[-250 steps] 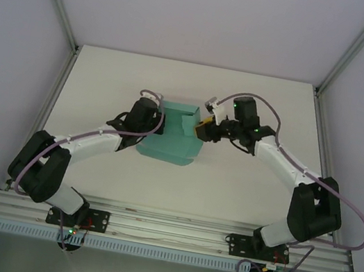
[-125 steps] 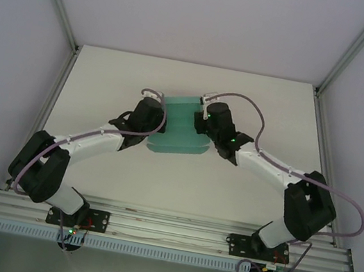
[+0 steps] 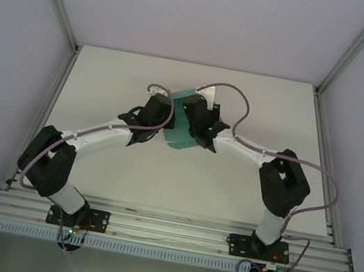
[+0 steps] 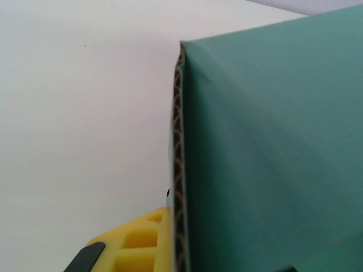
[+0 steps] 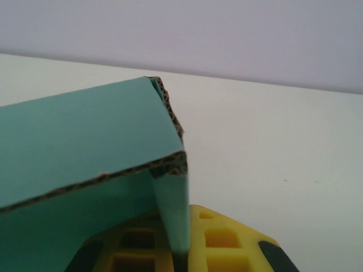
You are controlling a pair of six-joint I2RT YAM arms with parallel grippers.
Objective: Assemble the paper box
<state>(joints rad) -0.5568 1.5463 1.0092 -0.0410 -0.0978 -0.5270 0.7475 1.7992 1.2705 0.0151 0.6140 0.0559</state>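
Teal card, the box (image 3: 182,127) is held between your two grippers over the middle of the table (image 3: 108,74), well apart from every table edge, with open room all round. Your right gripper (image 5: 179,249) pinches a hanging flap between yellow fingers (image 5: 227,238). Your left gripper (image 4: 180,255) is pressed together on the box's corrugated edge, its far finger hidden behind card. Both wrist views cut the box off.

Teal-green, plain, on paper box (image 3: 182,127); brown wavy corrugation at cut edges. Off-white on table (image 3: 259,97). Yellow w/ black bits on finger pads (image 5: 221,243). White + black on arms (image 3: 100,137); purple-grey on cables (image 3: 227,85).
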